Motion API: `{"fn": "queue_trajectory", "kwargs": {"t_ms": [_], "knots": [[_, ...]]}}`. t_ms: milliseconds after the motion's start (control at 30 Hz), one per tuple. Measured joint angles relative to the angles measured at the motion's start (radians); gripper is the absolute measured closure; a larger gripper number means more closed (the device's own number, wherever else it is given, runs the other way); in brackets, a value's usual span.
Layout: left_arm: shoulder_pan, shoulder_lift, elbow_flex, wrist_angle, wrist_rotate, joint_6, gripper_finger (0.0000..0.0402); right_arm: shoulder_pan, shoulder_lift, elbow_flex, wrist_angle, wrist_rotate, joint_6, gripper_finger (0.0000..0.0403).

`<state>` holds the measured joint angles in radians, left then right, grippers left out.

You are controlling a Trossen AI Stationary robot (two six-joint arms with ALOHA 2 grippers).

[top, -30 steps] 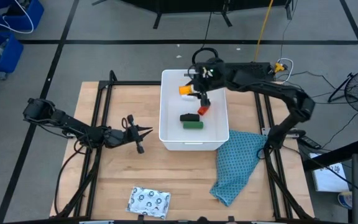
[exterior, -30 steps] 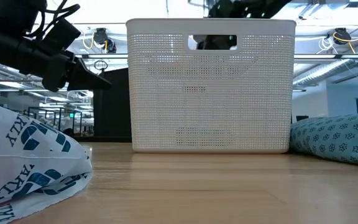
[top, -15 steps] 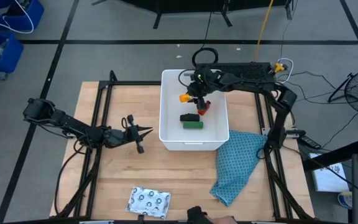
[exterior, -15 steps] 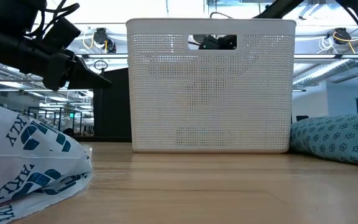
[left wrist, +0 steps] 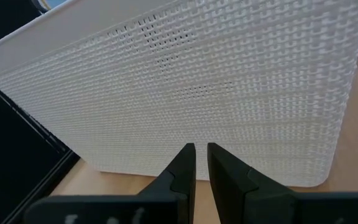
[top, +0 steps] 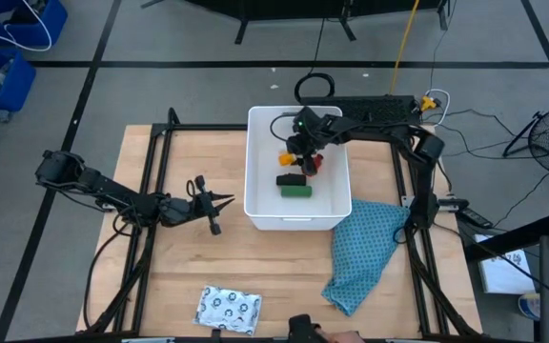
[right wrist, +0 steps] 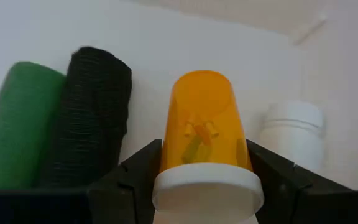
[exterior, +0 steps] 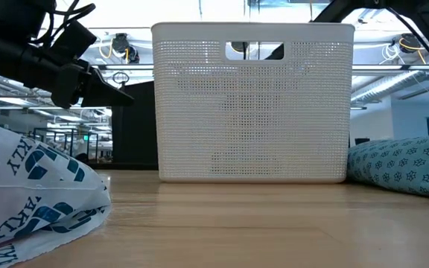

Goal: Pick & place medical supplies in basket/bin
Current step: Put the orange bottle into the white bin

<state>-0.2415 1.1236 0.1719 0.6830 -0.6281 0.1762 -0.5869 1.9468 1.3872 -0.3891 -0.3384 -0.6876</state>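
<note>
The white bin (top: 260, 214) stands mid-table, and my right gripper (top: 296, 152) reaches down into it, shut on the orange vial (top: 284, 157). On the bin's floor lie the black block (top: 291, 179), the green block (top: 295, 191) and the red bottle (top: 314, 164). In the right wrist view the green block (right wrist: 17, 124) and black block (right wrist: 89, 115) lie side by side, with a white-capped piece (right wrist: 294, 134) beside the vial. The silvery packet (top: 227, 310) lies flat near the table's near edge. My left gripper (top: 229, 201) is slightly open and hovers just left of the bin's wall (left wrist: 229, 93). My right gripper pinches the orange vial at its white-cap end (right wrist: 204, 183) between the two fingers (right wrist: 135, 171), one on each side. The vial's orange body (right wrist: 202, 124) points away along the fingers into the bin. The fingers come from above, slanting down. Whether the vial touches the floor I cannot tell.
The teal patterned cloth (top: 365, 252) lies crumpled on the table right of the bin, reaching toward the near edge. In the low view the packet (exterior: 28, 197) fills the near left and the cloth (exterior: 401, 164) the right. Bare wood lies between the packet and the bin.
My right gripper has carried the orange vial from over the bin's far end toward the near edge and down into the bin, ending just beyond the black block. It has stayed shut on the vial. The blocks and the bottle have not moved.
</note>
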Motion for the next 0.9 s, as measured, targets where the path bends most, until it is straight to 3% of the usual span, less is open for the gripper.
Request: {"fn": "queue_trajectory", "kwargs": {"t_ms": [433,533,900], "knots": [[0.0,0.0,0.0,0.001,0.0,-0.006,0.0355,0.003,0.004,-0.001,0.007,0.079,0.018,0.0209],[0.0,0.0,0.0,0.001,0.0,-0.006,0.0355,0.008,-0.005,-0.001,0.013,0.13,0.018,0.02],[0.0,0.0,0.0,0.006,0.001,-0.008,0.0355,0.02,-0.008,-0.001,0.049,0.158,0.02,0.0162]]}}
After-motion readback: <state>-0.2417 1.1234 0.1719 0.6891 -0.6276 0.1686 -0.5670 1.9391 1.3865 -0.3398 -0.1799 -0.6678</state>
